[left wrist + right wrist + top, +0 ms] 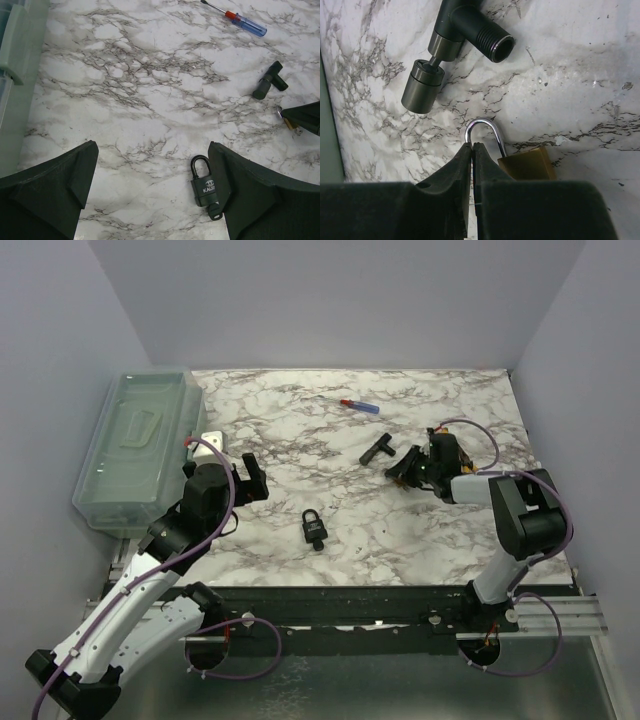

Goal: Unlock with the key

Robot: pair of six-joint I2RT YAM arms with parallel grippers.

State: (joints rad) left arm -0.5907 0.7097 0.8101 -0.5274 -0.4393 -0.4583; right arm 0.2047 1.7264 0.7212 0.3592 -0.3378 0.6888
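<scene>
From above, the black padlock [314, 527] lies mid-tabletop [300, 440], toward the near edge. The left gripper [235, 475] is toward the left edge and the right gripper [405, 468] toward the right edge.

The left wrist view shows the left gripper's [155, 195] jaws wide apart. The black padlock [205, 187] sits by its right finger, with a key [216, 215] in its base.

In the right wrist view, the right gripper's [472, 147] jaws are pressed together at the brass padlock's [527, 164] shackle [482, 131]. I cannot tell whether they pinch it. A tee fitting [455, 40] lies beyond.

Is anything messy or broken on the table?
Nothing looks broken or spilled. The black padlock lies flat, and a threaded black fitting and a screwdriver lie loose farther back.
</scene>
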